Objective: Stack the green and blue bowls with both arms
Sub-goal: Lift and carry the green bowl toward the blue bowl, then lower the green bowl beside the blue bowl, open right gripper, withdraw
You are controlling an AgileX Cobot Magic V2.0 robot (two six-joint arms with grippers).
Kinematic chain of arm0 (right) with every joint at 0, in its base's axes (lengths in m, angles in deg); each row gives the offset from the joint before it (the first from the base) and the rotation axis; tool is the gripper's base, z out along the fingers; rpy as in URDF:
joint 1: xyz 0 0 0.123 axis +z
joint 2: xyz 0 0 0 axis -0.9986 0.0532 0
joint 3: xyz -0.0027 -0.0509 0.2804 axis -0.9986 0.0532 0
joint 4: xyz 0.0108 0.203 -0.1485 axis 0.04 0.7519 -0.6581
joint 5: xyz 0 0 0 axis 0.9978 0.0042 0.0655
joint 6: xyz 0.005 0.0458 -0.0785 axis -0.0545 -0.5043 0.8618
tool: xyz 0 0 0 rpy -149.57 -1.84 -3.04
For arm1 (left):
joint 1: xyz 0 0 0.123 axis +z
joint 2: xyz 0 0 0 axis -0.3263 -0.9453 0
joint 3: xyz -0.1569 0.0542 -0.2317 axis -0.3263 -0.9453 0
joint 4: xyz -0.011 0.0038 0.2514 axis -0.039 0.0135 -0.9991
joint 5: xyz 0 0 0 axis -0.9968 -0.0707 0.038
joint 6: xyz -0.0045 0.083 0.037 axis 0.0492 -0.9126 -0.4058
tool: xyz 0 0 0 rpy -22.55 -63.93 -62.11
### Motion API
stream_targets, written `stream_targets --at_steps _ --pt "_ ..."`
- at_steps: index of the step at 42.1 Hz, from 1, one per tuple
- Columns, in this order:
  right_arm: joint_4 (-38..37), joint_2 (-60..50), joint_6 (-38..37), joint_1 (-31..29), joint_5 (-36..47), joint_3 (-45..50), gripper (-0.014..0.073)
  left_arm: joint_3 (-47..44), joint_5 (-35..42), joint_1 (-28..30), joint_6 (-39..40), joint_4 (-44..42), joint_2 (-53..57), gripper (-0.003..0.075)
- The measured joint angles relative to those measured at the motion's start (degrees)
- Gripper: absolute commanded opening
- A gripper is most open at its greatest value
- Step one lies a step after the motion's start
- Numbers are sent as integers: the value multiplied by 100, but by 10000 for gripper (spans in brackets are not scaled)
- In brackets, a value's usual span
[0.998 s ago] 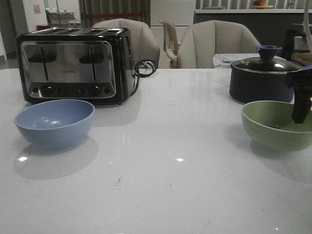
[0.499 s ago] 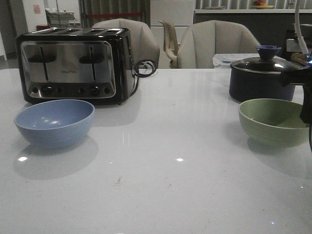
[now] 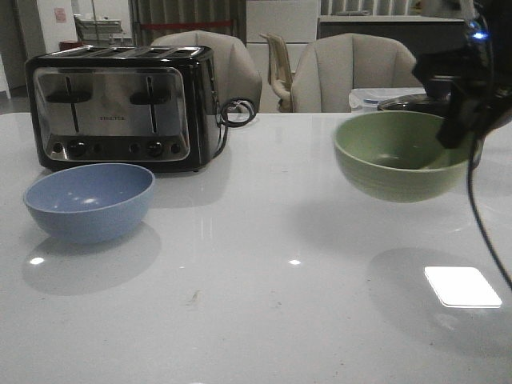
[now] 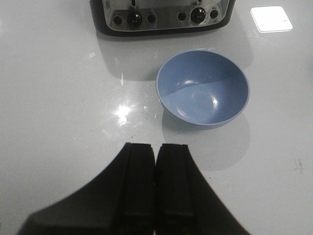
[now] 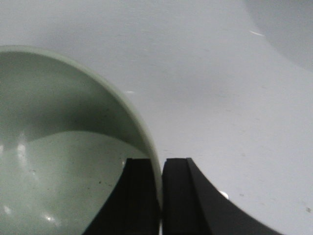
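The pale green bowl point(image 3: 396, 156) hangs in the air above the table at the right, tilted a little. My right gripper point(image 3: 458, 128) is shut on its right rim, one finger inside and one outside; the rim shows between the fingers in the right wrist view point(image 5: 160, 166), where the green bowl point(image 5: 54, 147) fills the side. The dusty blue bowl point(image 3: 90, 200) rests on the table at the left, in front of the toaster. In the left wrist view my left gripper point(image 4: 156, 149) is shut and empty, above the table, a short way back from the blue bowl point(image 4: 203, 88).
A black and steel toaster point(image 3: 120, 104) stands at the back left, its cable point(image 3: 238, 112) at its right side. The dark lidded pot point(image 3: 404, 102) is mostly hidden behind the green bowl. Chairs point(image 3: 352, 68) stand behind the white table point(image 3: 256, 304).
My right gripper has lifted the green bowl off the table and carried it up and to the left. The blue bowl has not moved.
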Motion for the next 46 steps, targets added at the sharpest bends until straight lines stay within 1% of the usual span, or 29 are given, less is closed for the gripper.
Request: stream_targets --at_steps 11,20,26,29,34,38,41,46 --pt "45 292 76 1407 103 0 53 0 0 0 0 0 0 98" --pt "132 933 76 1976 406 0 55 0 0 0 0 0 0 98" --pt "387 1192 76 2046 661 -12 62 0 0 0 0 0 0 98" --pt "501 1244 76 2046 695 -61 121 0 0 0 0 0 0 98" --pt "640 1319 76 2046 710 -179 339 0 0 0 0 0 0 98" --pt "705 1355 76 2051 656 -333 455 0 0 0 0 0 0 98" --pt "727 1355 76 2051 576 -453 482 0 0 0 0 0 0 98" --pt "691 1186 76 2051 512 -553 481 0 0 0 0 0 0 98"
